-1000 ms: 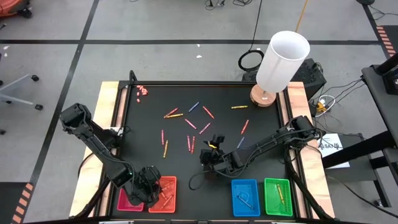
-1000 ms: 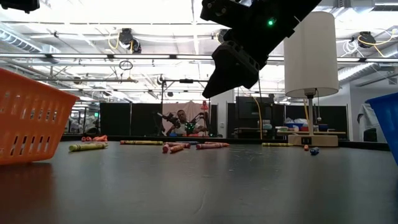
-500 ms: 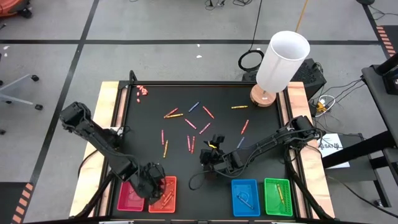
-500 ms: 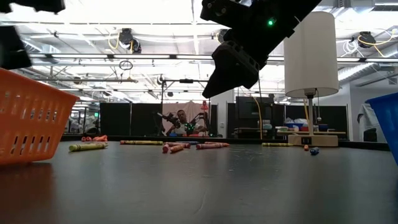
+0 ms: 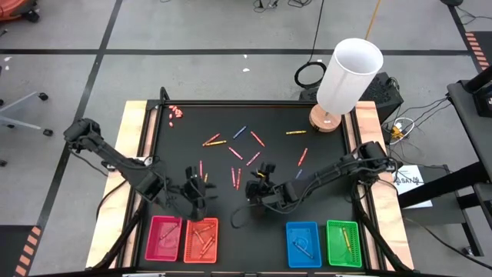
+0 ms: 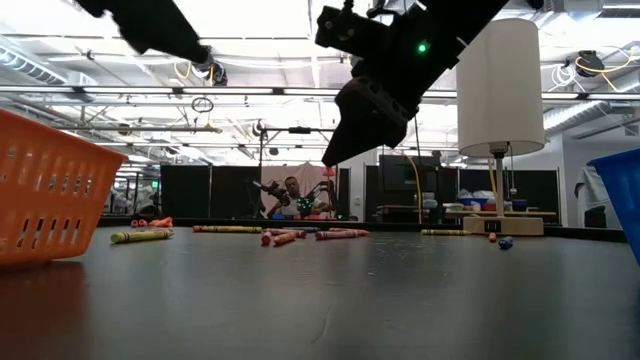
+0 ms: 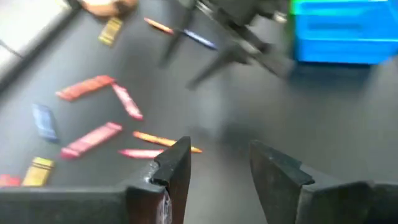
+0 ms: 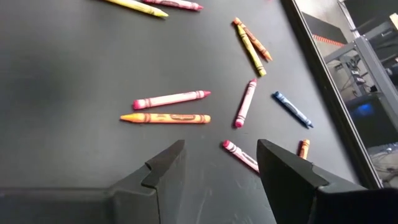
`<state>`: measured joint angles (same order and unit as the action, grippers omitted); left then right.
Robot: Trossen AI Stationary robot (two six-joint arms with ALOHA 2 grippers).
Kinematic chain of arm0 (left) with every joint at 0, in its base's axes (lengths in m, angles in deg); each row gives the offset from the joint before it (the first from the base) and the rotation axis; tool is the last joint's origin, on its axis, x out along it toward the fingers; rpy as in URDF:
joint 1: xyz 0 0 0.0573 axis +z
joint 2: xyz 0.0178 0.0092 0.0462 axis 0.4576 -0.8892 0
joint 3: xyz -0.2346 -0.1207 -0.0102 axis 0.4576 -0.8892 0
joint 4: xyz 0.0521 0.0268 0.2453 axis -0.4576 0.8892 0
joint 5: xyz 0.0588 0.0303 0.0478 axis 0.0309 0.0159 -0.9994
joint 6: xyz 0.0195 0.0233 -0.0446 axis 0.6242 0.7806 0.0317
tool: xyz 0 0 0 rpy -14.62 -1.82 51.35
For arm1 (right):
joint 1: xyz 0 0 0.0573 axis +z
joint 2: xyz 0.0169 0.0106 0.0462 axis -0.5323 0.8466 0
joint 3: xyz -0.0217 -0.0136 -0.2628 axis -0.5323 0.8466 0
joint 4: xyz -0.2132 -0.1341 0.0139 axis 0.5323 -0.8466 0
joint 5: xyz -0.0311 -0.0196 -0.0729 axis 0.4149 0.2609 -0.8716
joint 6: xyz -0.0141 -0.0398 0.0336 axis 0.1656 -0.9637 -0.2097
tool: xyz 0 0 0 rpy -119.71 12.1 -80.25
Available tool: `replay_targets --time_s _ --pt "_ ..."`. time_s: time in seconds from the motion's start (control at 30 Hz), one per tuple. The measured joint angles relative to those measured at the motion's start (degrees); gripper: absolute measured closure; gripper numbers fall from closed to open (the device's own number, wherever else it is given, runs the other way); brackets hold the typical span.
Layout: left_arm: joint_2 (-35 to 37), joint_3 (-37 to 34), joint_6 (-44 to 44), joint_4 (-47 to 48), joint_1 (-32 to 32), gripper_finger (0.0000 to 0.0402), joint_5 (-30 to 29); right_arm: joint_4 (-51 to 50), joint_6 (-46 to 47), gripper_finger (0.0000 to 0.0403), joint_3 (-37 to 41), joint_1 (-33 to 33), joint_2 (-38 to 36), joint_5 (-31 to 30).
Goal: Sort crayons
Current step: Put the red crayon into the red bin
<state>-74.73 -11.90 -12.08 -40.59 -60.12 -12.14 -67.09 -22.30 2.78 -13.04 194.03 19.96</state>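
I see my left gripper (image 5: 196, 187) over the table (image 5: 330, 161) just beyond the orange tray (image 5: 201, 239) at the near edge, its fingers (image 7: 176, 167) apart with nothing between them. Most crayons (image 5: 234, 152) lie loose across the table's middle and toward the far edge. My right gripper (image 5: 256, 183) hovers near the centre above them, fingers (image 8: 166, 163) also apart and empty, with the blue tray (image 5: 303, 245) and green tray (image 5: 344, 244) toward the near right corner.

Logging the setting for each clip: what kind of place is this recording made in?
Most likely a robotics lab or workshop. The low view shows a large hall with ceiling trusses and a person at another robot rig; the high view shows a taped concrete floor and loose cables.
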Motion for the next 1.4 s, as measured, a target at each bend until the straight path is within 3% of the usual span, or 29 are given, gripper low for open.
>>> replay_targets --time_s 0.17,0.3,0.47,0.77,0.97,1.4 --pt "0.1 0.0 4.5 1.7 3.0 0.0240 -7.7 -0.2 0.8 0.0222 0.0 -1.5 0.0 0.8" --pt "0.1 0.0 5.3 6.6 6.1 0.0240 -11.6 -0.7 0.1 0.0222 0.0 -4.1 0.0 7.0" --pt "0.1 -1.1 5.3 8.5 8.5 0.0240 -11.7 -1.1 -7.7 0.0222 0.0 -8.9 0.0 18.2" --pt "0.1 -9.0 3.8 4.9 8.9 0.0240 -11.8 -1.8 -22.0 0.0222 0.0 -19.7 0.0 31.2" --pt "0.1 -9.5 3.8 5.1 8.9 0.0240 -10.5 -3.3 -30.5 0.0222 0.0 -25.3 0.0 41.6" --pt "0.1 -9.5 0.4 4.1 8.6 0.0240 -7.6 -4.2 -38.2 0.0225 0.0 -31.5 0.0 50.5"
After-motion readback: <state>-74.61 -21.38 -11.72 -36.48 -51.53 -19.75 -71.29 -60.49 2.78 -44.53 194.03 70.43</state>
